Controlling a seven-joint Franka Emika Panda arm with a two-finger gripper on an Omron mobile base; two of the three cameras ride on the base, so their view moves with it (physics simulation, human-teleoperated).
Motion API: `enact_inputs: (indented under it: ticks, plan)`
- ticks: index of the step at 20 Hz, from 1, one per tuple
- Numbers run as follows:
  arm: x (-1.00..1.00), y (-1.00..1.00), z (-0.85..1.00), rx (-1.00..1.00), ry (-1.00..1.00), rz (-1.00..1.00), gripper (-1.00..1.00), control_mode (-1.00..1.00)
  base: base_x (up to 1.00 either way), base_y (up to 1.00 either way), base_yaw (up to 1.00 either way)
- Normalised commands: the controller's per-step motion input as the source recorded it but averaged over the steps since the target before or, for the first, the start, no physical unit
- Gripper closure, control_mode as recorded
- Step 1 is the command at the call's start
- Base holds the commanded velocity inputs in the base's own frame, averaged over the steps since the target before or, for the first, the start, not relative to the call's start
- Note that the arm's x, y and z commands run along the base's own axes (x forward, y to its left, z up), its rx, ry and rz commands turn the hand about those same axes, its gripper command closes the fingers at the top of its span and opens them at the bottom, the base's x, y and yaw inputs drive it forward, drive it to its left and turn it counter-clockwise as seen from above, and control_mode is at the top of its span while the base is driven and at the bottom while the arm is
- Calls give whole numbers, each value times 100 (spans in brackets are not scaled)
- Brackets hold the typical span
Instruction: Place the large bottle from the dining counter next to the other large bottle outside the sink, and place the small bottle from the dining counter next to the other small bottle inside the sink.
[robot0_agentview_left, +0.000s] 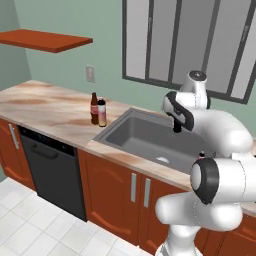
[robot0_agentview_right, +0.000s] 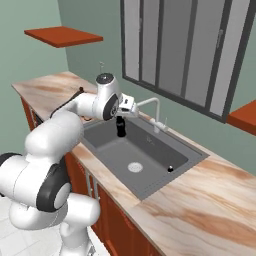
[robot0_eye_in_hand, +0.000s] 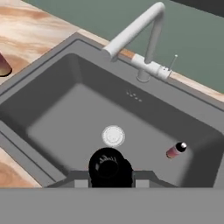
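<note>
My gripper (robot0_agentview_left: 177, 119) (robot0_agentview_right: 120, 118) (robot0_eye_in_hand: 110, 176) is shut on the small bottle (robot0_agentview_left: 177, 127) (robot0_agentview_right: 120, 128) (robot0_eye_in_hand: 108, 167), short and all black, and holds it upright by the neck above the left part of the sink (robot0_agentview_left: 116, 131) (robot0_agentview_right: 150, 192) (robot0_eye_in_hand: 43, 100). The other small bottle (robot0_agentview_right: 170, 169) (robot0_eye_in_hand: 176, 150) lies in the basin near its far right corner. On the worktop left of the sink, the large bottle (robot0_agentview_left: 102, 113), pink above and yellow below, stands right beside the other large bottle (robot0_agentview_left: 94, 108), dark brown with a red label.
A curved white tap (robot0_agentview_right: 150, 105) (robot0_eye_in_hand: 135, 30) rises behind the basin, and a round drain (robot0_agentview_right: 135, 167) (robot0_eye_in_hand: 113, 135) sits in its floor. A black dishwasher (robot0_agentview_left: 52, 170) sits under the worktop. A red shelf (robot0_agentview_left: 45, 39) hangs on the wall.
</note>
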Motion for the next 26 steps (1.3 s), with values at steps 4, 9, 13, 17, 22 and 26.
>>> enact_inputs:
  ticks: [4, 9, 13, 17, 22, 26]
  plan:
    - [33, -14, -48, 0, -1, -9, 100, -100, 0, 0, 0]
    - [36, -11, -55, 0, -1, -8, 100, -100, 0, 0, 0]
    - [34, -11, -47, 0, 0, -8, 100, -100, 0, 0, 0]
    - [34, -21, -43, 1, 0, -7, 100, -100, 0, 0, 0]
    - [28, -30, -30, 3, 1, -7, 100, -100, 0, 0, 0]
    - [27, -31, -39, 3, 1, -6, 100, -100, 0, 0, 0]
